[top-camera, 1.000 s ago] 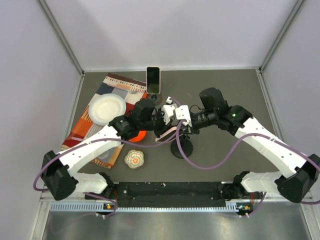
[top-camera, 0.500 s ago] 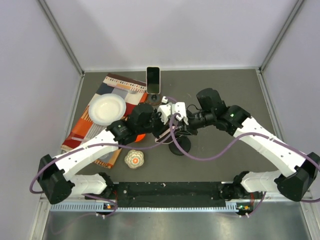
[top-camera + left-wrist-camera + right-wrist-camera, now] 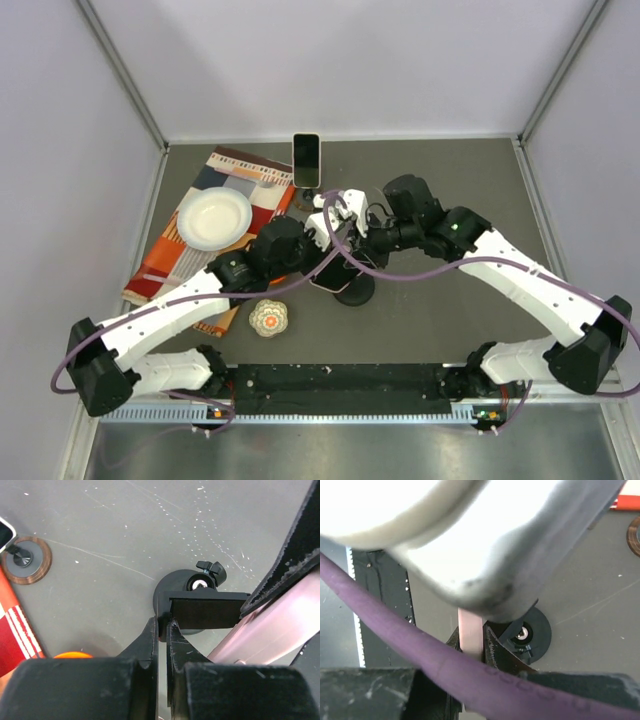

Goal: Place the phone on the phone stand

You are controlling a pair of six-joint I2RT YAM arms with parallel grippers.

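The phone stand (image 3: 205,611) is black, with a round base (image 3: 355,290) and a flat plate on top. My left gripper (image 3: 162,625) is shut on the left edge of that plate. The phone (image 3: 470,630) is pink and seen edge-on. It sits between the fingers of my right gripper (image 3: 471,636), which is shut on it just above the stand. From the left wrist, the phone (image 3: 270,625) slants down at the right of the plate. Whether it touches the plate is hidden. In the top view, both wrists crowd over the stand.
A second phone (image 3: 306,160) stands upright at the back on a copper-coloured disc (image 3: 22,560). A white bowl (image 3: 213,217) rests on a patterned cloth (image 3: 240,165) at the left. A small patterned ball (image 3: 268,318) and an orange thing (image 3: 72,655) lie nearby. A purple cable (image 3: 395,630) crosses the right wrist view.
My left gripper, with the stand, has shifted slightly to the left and toward the back. Both grips have held.
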